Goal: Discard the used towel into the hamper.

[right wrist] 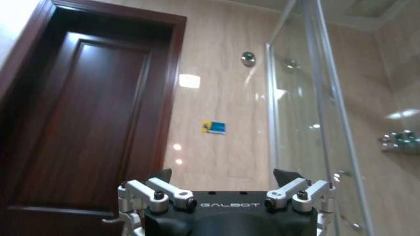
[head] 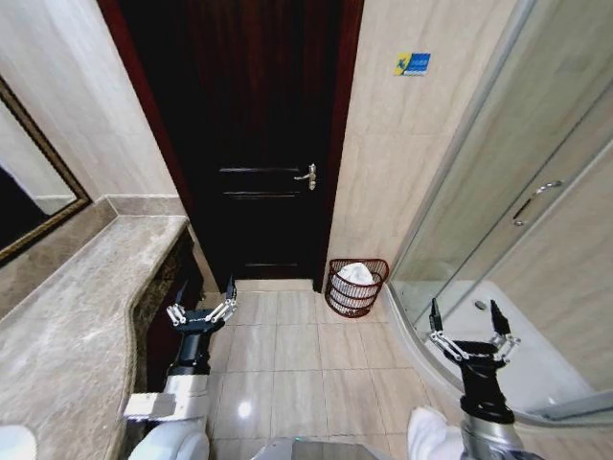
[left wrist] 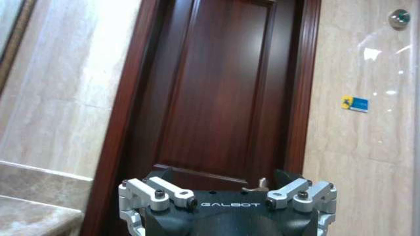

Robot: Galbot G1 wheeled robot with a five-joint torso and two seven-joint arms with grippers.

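Tools spread, empty; reddish-brown woven hamper (head: 356, 287) holds white towel (head: 355, 274).

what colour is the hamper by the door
Dark reddish-brown openwork weave hamper, with a white towel inside; clearest in the head view.

We see a small dark reddish-brown openwork woven hamper (head: 356, 287) standing upright on the beige tiled floor. Its flat back sits against the tiled wall, in the corner between the dark wooden door and the curved glass shower enclosure. It tapers towards its base, and its rounded front faces out into the room. Inside it lies a crumpled white towel (head: 355, 275), bunched into a heap that rises to about the level of the rim.
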